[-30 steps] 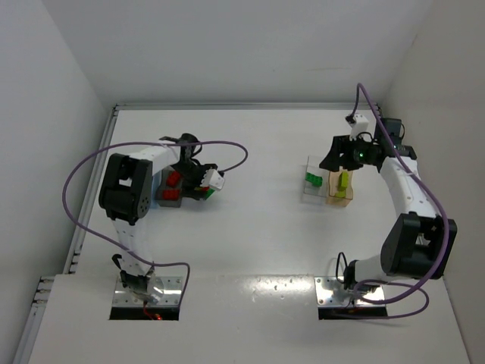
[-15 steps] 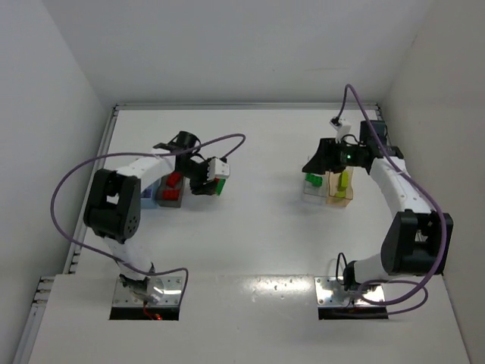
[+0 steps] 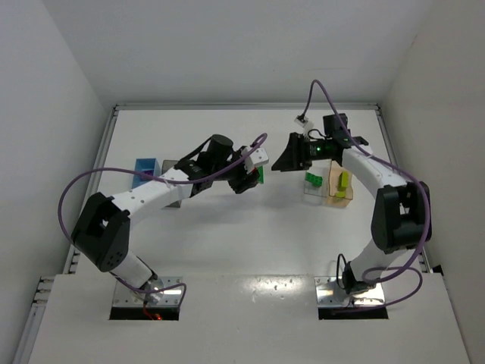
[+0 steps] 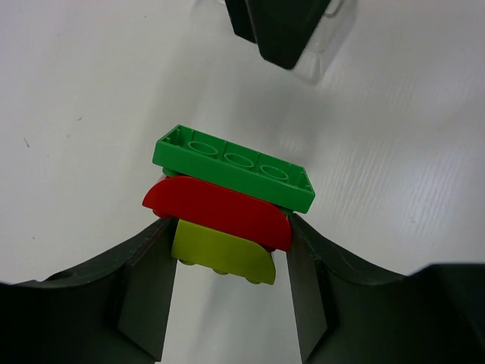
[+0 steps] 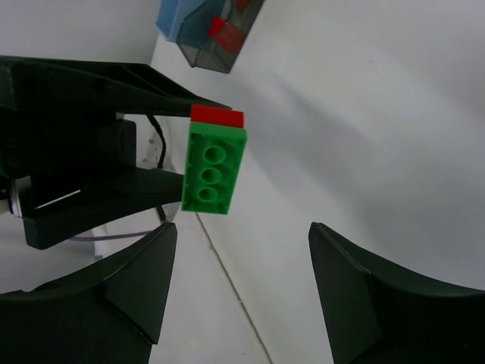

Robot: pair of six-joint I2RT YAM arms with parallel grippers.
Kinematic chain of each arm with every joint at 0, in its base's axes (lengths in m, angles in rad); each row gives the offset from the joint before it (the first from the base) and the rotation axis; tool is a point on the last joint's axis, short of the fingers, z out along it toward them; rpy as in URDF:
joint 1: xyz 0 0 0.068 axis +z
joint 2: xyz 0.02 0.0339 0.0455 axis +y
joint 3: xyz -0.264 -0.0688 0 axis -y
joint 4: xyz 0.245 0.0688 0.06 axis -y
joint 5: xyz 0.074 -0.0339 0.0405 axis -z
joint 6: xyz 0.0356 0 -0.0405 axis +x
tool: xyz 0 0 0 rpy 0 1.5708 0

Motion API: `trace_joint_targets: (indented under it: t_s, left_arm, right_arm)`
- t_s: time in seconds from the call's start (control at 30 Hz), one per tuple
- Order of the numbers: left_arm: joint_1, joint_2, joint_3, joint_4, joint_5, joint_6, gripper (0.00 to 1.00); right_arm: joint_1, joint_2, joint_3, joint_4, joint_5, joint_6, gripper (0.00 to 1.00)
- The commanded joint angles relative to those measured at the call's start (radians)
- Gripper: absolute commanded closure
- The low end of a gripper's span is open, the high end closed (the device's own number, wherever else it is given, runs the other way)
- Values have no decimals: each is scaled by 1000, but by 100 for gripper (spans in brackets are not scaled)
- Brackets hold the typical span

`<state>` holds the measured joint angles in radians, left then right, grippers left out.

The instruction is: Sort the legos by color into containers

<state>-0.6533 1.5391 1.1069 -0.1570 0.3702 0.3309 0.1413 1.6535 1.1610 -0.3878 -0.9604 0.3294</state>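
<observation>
My left gripper (image 4: 227, 227) is shut on a stack of three legos held above the table: a green brick (image 4: 235, 168) on top, a red one (image 4: 220, 212) under it and a yellow-green one (image 4: 223, 254) at the bottom. In the top view the left gripper (image 3: 252, 171) holds this stack (image 3: 260, 174) near the table's middle. My right gripper (image 3: 285, 158) faces it from the right, a short gap away. In the right wrist view the right gripper (image 5: 242, 227) is open with nothing between its fingers, and the green brick (image 5: 214, 173) hangs just ahead, up and to the left.
The clear bin (image 3: 312, 184) holds a green lego, and the tan-orange bin (image 3: 340, 187) beside it holds a yellow-green one. The light blue bin (image 3: 145, 169) stands at the left. Next to it, the grey bin (image 5: 227, 42) holds red legos. In the top view, my left arm mostly covers it.
My left gripper closed on the stack by the left bins and swung right to the table's middle. My right gripper moved left from above the right bins toward it.
</observation>
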Motion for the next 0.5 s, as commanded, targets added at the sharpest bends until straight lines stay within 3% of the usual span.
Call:
trace_joint_targets:
  t_s: [0.0, 0.47]
  left_arm:
    - [0, 0, 45, 62, -60, -82, 66]
    - [-9, 27, 73, 51, -19, -82, 66]
  right_arm:
    - [26, 8, 68, 72, -61, 51, 29]
    - [136, 115, 157, 41, -72, 20, 29]
